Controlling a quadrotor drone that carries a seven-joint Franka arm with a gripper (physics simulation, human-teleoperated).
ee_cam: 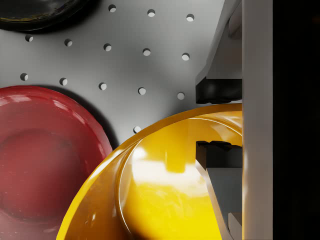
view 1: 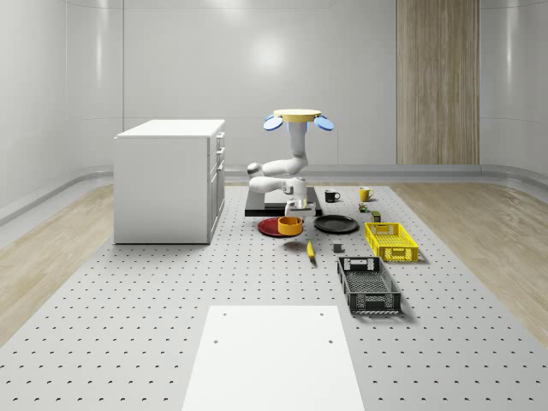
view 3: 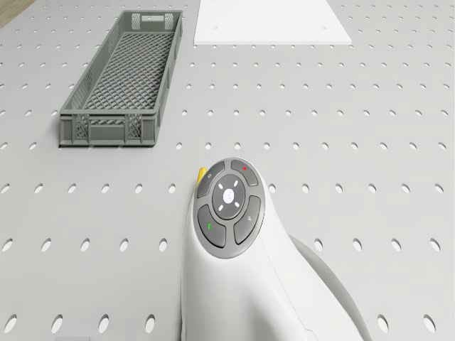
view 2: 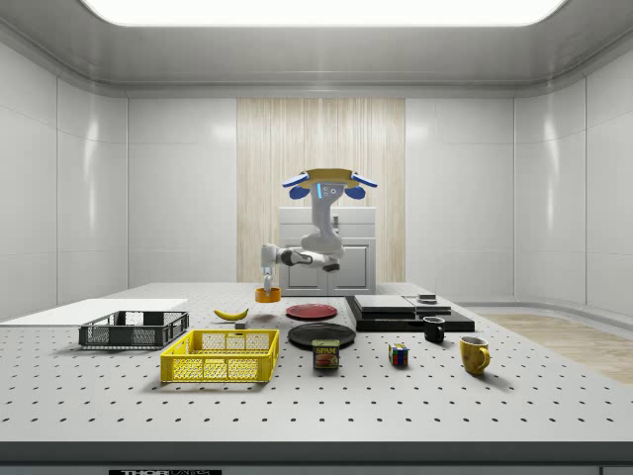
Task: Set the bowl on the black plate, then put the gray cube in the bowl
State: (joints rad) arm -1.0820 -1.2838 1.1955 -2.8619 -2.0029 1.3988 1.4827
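Claw (ee_cam: 219, 125) clamps the yellow bowl's (ee_cam: 165, 190) rim, one pad inside, one outside, holding it lifted off the table. Red plate (ee_cam: 45, 160) lies just beside it; black plate (view 1: 336, 224) near. Drone (view 1: 298, 117) hovers above.

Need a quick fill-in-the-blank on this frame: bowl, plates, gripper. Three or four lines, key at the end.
1. The gripper is shut on the rim of the ____ bowl.
2. In the side view the bowl hangs ____ the table, not resting on it.
3. In the wrist view the plate right beside the bowl is the ____ plate.
4. The black plate carries ____ so far.

Missing words: yellow; above; red; nothing
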